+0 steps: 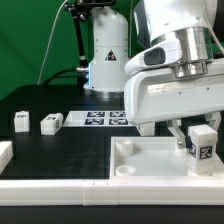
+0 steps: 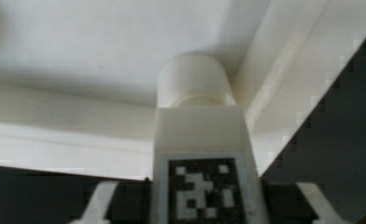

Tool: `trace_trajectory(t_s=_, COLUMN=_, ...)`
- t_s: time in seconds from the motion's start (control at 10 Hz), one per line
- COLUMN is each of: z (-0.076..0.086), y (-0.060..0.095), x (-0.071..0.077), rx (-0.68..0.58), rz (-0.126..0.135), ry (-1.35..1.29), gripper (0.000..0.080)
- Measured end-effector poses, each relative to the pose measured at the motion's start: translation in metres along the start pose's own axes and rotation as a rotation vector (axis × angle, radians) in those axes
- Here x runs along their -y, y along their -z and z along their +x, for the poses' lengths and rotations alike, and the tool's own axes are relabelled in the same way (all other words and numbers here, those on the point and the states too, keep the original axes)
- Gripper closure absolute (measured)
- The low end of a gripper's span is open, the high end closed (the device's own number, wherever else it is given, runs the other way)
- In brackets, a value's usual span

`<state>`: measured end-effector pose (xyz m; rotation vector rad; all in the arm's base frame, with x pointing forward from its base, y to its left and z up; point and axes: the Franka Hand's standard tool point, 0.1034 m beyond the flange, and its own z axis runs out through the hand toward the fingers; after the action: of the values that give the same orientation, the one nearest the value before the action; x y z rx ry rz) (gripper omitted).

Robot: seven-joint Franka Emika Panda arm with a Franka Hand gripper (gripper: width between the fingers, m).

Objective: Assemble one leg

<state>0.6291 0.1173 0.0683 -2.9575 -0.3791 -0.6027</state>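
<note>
in the exterior view the arm (image 1: 165, 70) runs off the top and right edges and hides the right end of the marker board (image 1: 100, 119). the tabletop (image 1: 150, 168) is cut by the right edge. we cannot read the tags on the loose legs (image 1: 21, 121) (image 1: 50, 122): too small. in the wrist view the leg (image 2: 201, 130) is blurred, and its tag and the fingers (image 2: 102, 205) are cut off by the picture's edge.

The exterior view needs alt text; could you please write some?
The gripper holds a tagged leg upright at a corner of the white tabletop. Two more legs lie on the black table beside the marker board.
</note>
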Motion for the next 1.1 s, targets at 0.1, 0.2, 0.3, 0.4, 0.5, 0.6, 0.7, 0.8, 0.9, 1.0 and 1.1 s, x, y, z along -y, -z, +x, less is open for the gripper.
trace_trajectory(t_s=0.1, z=0.0001, y=0.0001, x=-0.0001, rx=0.000, rz=0.000, ry=0.000, gripper=0.0509)
trace_trajectory(t_s=0.2, z=0.0000, y=0.0000, x=-0.0001, rx=0.000, rz=0.000, ry=0.000, gripper=0.0509)
trace_trajectory(t_s=0.3, z=-0.0001, y=-0.0001, x=-0.0001, rx=0.000, rz=0.000, ry=0.000, gripper=0.0338)
trace_trajectory(t_s=0.4, z=-0.0001, y=-0.0001, x=-0.0001, rx=0.000, rz=0.000, ry=0.000, gripper=0.0218)
trace_trajectory(t_s=0.5, z=-0.0002, y=-0.0001, x=-0.0001, rx=0.000, rz=0.000, ry=0.000, gripper=0.0218)
trace_trajectory(t_s=0.6, z=-0.0002, y=-0.0001, x=-0.0001, rx=0.001, rz=0.000, ry=0.000, gripper=0.0163)
trace_trajectory(t_s=0.7, z=-0.0002, y=-0.0001, x=-0.0001, rx=0.001, rz=0.000, ry=0.000, gripper=0.0163)
trace_trajectory(t_s=0.8, z=-0.0002, y=-0.0001, x=-0.0001, rx=0.000, rz=0.000, ry=0.000, gripper=0.0152)
trace_trajectory(t_s=0.9, z=-0.0002, y=-0.0001, x=-0.0001, rx=0.001, rz=0.000, ry=0.000, gripper=0.0150)
trace_trajectory(t_s=1.0, z=-0.0002, y=-0.0001, x=-0.0001, rx=0.000, rz=0.000, ry=0.000, gripper=0.0150)
trace_trajectory(t_s=1.1, z=0.0009, y=0.0035, x=0.0001, rx=-0.001, rz=0.000, ry=-0.014, gripper=0.0150)
